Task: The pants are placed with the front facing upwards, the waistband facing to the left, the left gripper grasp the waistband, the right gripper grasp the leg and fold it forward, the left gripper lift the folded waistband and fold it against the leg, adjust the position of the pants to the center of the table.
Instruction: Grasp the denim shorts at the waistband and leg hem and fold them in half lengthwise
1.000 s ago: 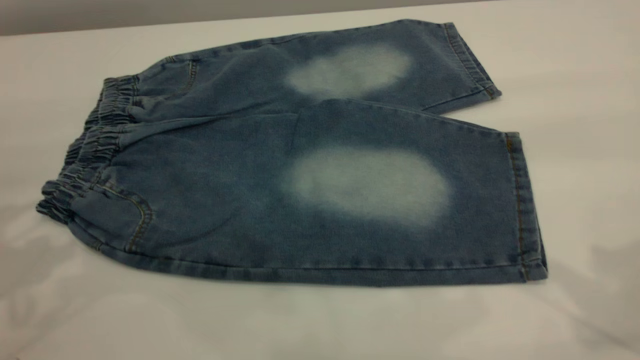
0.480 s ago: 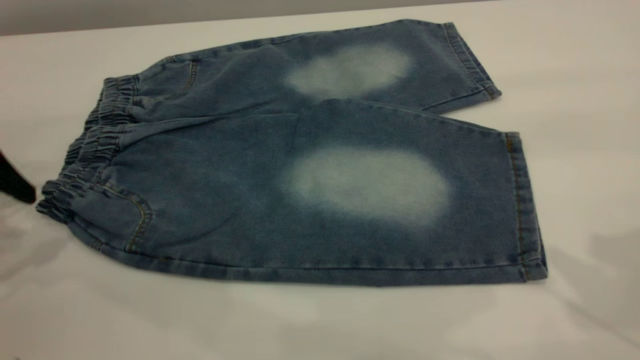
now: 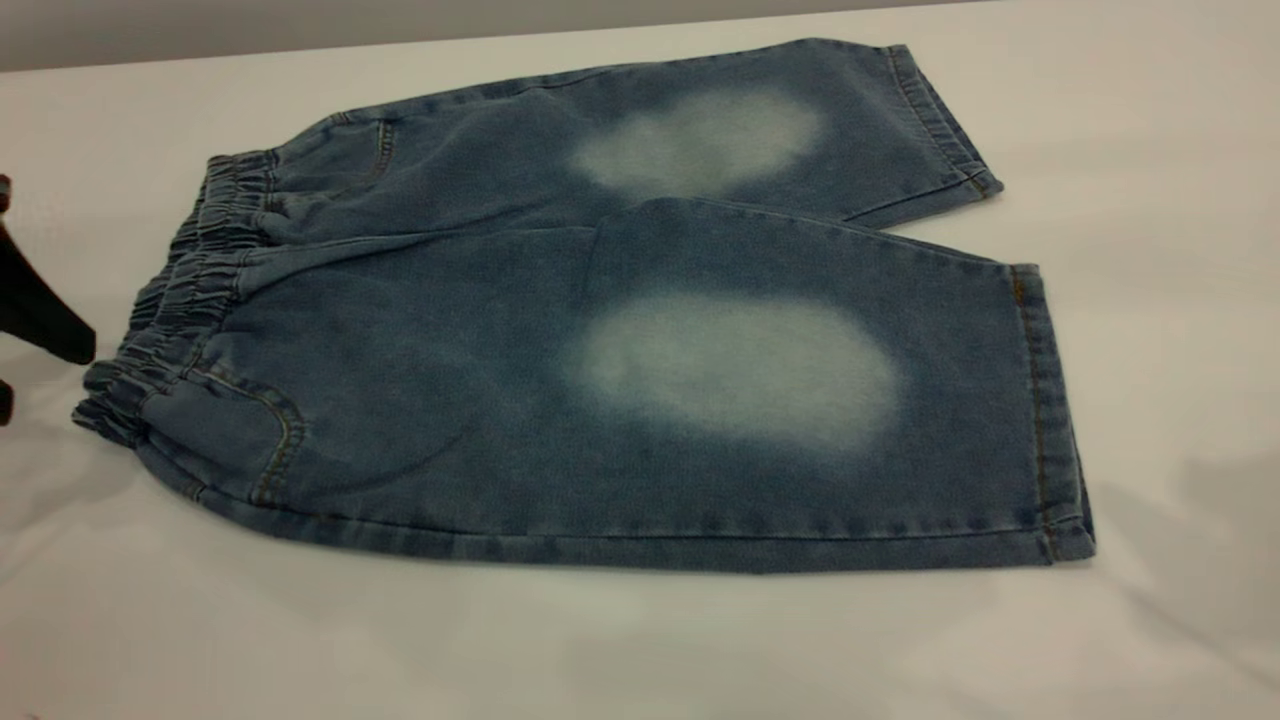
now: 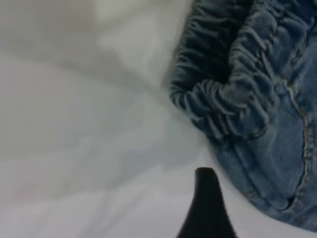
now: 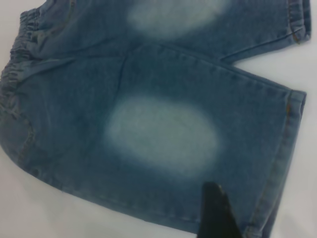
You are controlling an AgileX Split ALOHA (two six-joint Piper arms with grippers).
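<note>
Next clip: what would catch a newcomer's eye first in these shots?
The pants, blue denim spread flat and front up, fill most of the white table, with a pale faded oval on each leg and the ruffled waistband at the exterior view's left. Just off that waistband, the black left gripper pokes in from the left edge, not touching the cloth. One dark finger of the right gripper shows above the near leg.

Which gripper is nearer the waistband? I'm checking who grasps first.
Left. The left gripper sits just beside the waistband, not touching; the right gripper hovers over the leg.
</note>
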